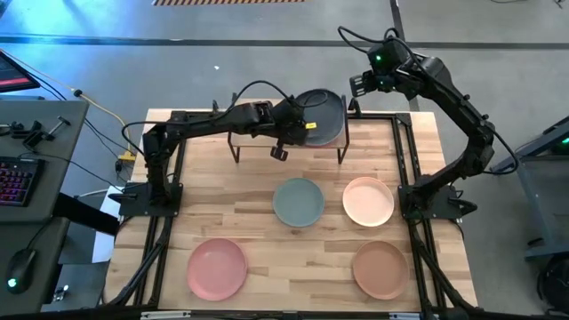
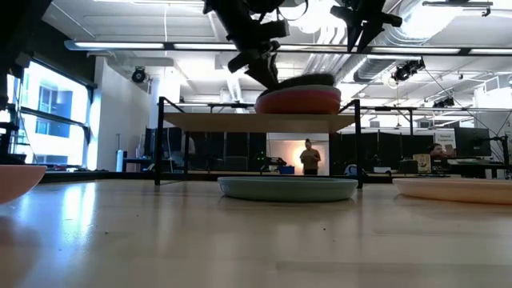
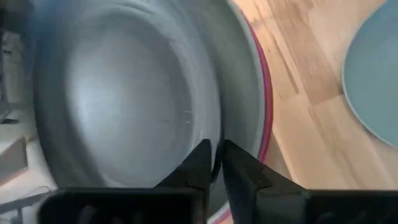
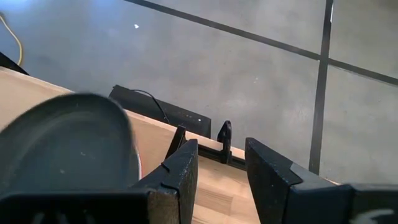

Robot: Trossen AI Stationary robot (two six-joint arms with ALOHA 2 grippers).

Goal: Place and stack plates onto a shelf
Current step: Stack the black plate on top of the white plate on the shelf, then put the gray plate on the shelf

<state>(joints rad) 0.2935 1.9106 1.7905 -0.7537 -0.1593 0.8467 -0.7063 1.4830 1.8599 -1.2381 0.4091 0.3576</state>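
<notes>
A charcoal plate (image 1: 324, 116) sits over a magenta plate (image 3: 265, 106) on the right half of the shelf (image 2: 208, 122), a light-wood top on black legs at the table's far side. My left gripper (image 1: 300, 120) reaches over the shelf from the left and is shut on the charcoal plate. My right gripper (image 1: 357, 84) hangs open in the air beyond the shelf's far right corner, touching nothing. Lying flat on the table are a sage green plate (image 1: 299, 202), a cream-peach plate (image 1: 368, 201), a light pink plate (image 1: 217, 268) and a tan plate (image 1: 380, 269). My left gripper pinches the charcoal plate's rim (image 3: 214, 163) on its left side between the two fingers, one inside the bowl and one outside. The fingers slant down from the table's left. The plate lies tilted over the magenta plate (image 2: 298, 102), its right side higher; whether it rests on it I cannot tell.
The shelf's left half is bare wood under my left arm. The two arms' black base frames (image 1: 160, 191) run along the table's left and right sides. A keyboard and mouse sit on a desk beyond the left edge. A person (image 2: 309, 158) stands far back in the room.
</notes>
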